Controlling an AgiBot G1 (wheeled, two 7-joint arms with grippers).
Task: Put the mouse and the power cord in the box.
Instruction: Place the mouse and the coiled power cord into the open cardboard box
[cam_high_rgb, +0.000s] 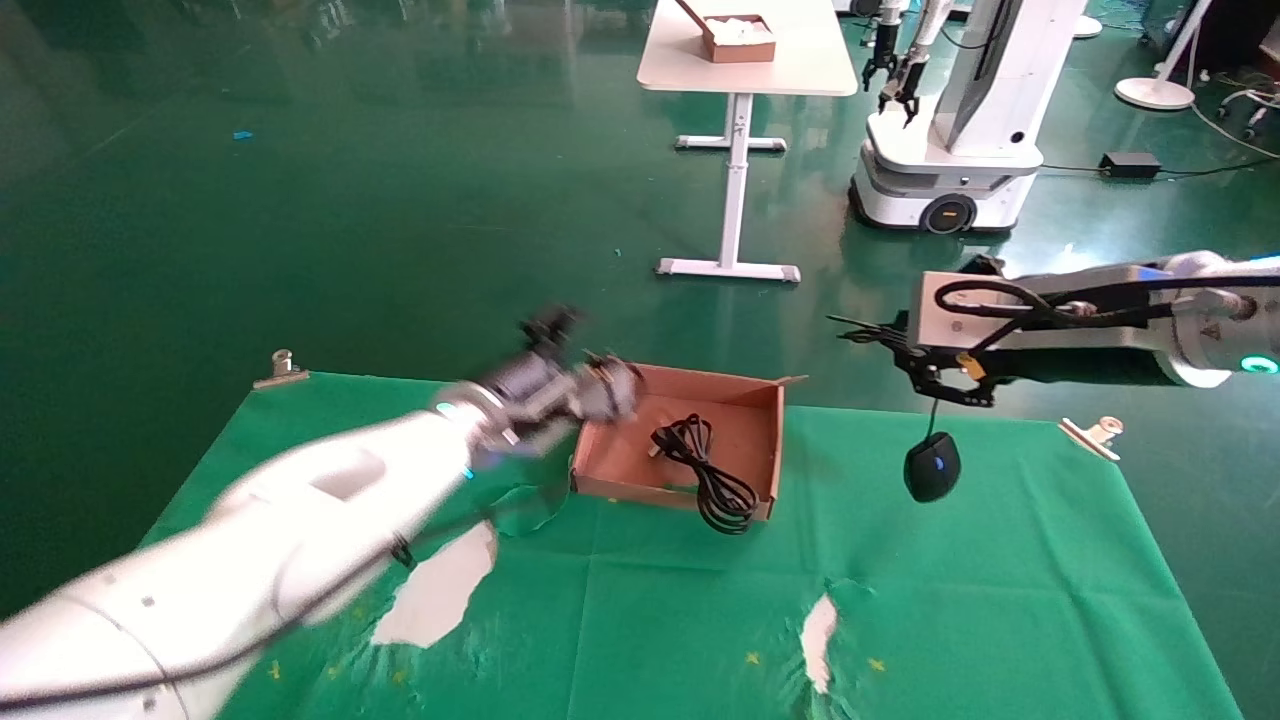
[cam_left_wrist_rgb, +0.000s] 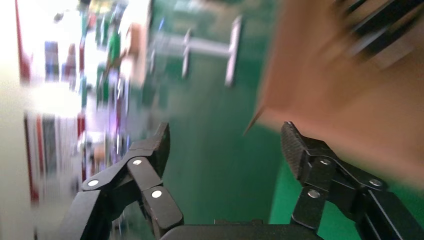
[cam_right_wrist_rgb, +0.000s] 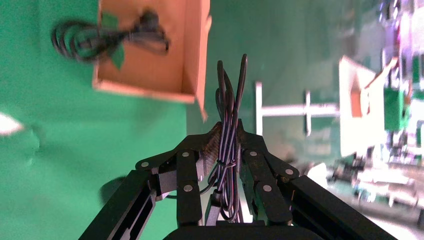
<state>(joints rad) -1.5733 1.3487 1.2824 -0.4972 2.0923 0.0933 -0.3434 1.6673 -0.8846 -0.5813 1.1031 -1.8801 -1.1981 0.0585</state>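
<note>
We find the power cord (cam_high_rgb: 703, 470) draped over the box (cam_high_rgb: 640, 455) wall. The right gripper (cam_right_wrist_rgb: 230, 145), pinching the bundled cable, dangles the mouse (cam_high_rgb: 932, 466) beside it; carry across steadily. The left gripper (cam_left_wrist_rgb: 225, 145) stands spread.

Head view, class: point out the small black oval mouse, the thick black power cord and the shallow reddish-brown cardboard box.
small black oval mouse (cam_high_rgb: 932, 467), head view, top shell.
thick black power cord (cam_high_rgb: 722, 495), head view, coil over wall.
shallow reddish-brown cardboard box (cam_high_rgb: 772, 440), head view, right wall.
</note>
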